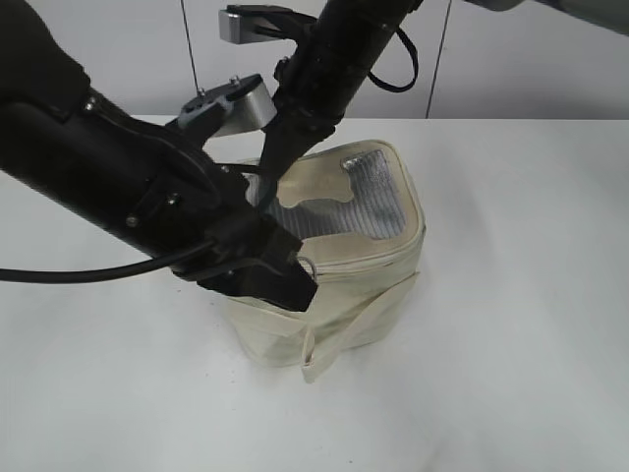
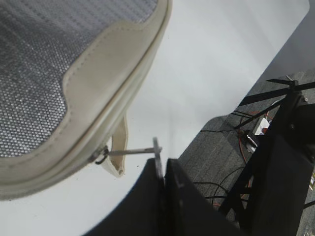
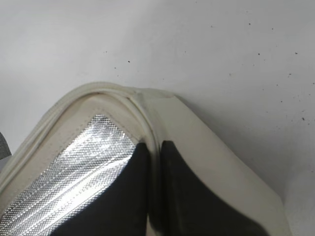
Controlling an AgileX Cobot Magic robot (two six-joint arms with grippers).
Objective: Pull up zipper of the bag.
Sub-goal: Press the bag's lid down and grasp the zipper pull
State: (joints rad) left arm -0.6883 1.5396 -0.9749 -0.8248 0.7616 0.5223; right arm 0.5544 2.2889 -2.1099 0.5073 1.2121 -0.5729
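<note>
The cream bag (image 1: 339, 295) stands mid-table, with a grey mesh top window (image 1: 344, 211) and a loose strap (image 1: 339, 344). The zipper (image 2: 123, 93) runs round the top panel rim. My left gripper (image 2: 164, 167) is shut on the silver zipper pull (image 2: 133, 151) at the bag's front corner; the pull stretches from the slider to the fingers. In the exterior view the left gripper (image 1: 295, 280) sits at the bag's front left. My right gripper (image 3: 155, 152) is shut on the bag's rim (image 3: 142, 108) at the far left edge; it also shows in the exterior view (image 1: 270, 182).
The white table (image 1: 521, 324) surrounds the bag. Beyond the table edge in the left wrist view lie dark floor, cables and a black frame (image 2: 275, 147). The grey bracket (image 1: 241, 103) above the bag is part of my right wrist.
</note>
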